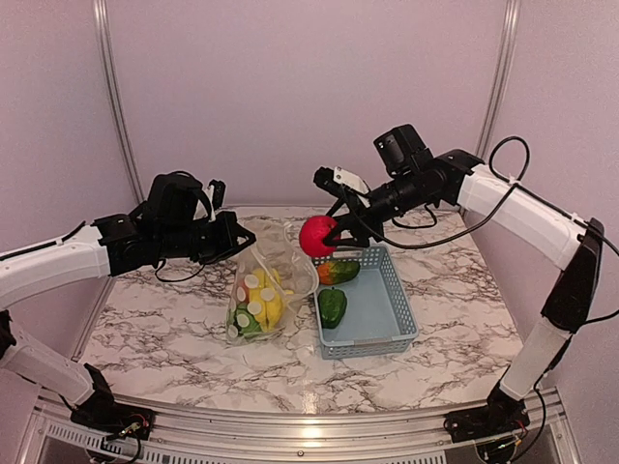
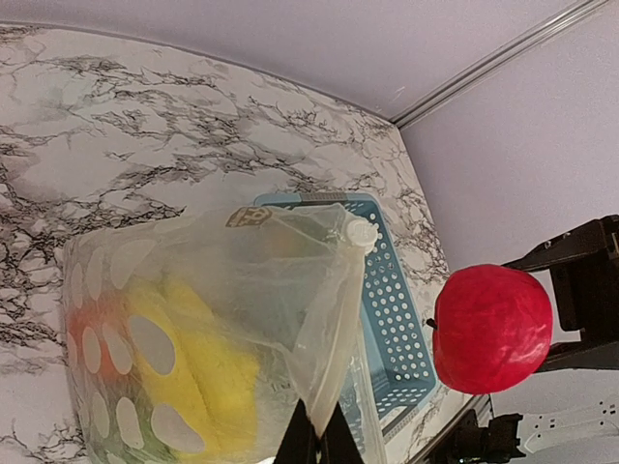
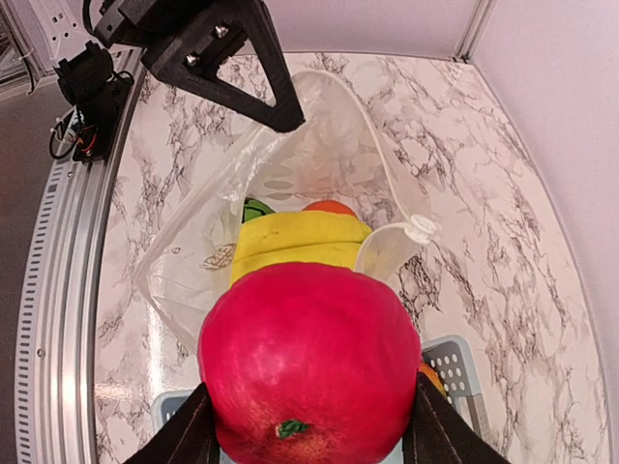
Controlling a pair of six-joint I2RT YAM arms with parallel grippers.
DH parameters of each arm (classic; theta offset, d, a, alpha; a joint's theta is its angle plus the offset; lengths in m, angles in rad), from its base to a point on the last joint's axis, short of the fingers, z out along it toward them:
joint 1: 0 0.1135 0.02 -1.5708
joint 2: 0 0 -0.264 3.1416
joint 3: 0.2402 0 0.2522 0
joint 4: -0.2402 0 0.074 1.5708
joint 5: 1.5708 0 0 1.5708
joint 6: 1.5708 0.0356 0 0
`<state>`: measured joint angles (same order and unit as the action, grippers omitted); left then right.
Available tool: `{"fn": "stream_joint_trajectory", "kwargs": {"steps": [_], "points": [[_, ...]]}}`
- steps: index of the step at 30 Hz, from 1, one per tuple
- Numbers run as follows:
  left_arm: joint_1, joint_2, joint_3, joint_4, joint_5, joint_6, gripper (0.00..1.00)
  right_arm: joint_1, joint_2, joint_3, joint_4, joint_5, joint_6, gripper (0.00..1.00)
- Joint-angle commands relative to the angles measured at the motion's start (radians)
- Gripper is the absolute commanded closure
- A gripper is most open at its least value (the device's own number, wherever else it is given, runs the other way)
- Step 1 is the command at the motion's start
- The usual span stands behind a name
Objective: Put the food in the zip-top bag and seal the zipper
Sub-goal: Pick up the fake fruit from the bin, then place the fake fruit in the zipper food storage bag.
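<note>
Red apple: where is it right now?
In the top view, the apple is held off the table by the right gripper, just right of the open bag and near the far left corner of the basket.

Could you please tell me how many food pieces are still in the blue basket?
2: an orange-green piece at the far end of the basket and a green pepper nearer, by its left wall. The red apple held above may hide another.

Bright even light, soft faint shadows, dull sheen on apple, sharp focus
</note>
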<state>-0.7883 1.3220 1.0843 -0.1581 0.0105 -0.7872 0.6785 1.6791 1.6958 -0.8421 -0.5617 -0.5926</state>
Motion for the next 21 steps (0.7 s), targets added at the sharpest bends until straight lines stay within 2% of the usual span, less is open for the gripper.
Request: {"fn": "stream_joint_trajectory", "kwargs": {"steps": [1, 8, 15, 21], "points": [[-0.003, -0.005, 0.012, -0.004, -0.001, -0.009, 1.0, 0.031, 0.035, 0.041, 0.133, -0.115, 0.087, 0.57], [-0.005, -0.014, 0.012, 0.002, -0.006, -0.011, 1.0, 0.116, 0.075, 0.032, 0.248, -0.07, 0.125, 0.56], [-0.005, -0.018, 0.017, -0.01, 0.001, -0.003, 1.0, 0.14, 0.139, -0.007, 0.355, 0.111, 0.221, 0.56], [-0.005, -0.031, -0.003, 0.007, 0.012, -0.008, 1.0, 0.146, 0.226, 0.04, 0.375, 0.174, 0.31, 0.48]]}}
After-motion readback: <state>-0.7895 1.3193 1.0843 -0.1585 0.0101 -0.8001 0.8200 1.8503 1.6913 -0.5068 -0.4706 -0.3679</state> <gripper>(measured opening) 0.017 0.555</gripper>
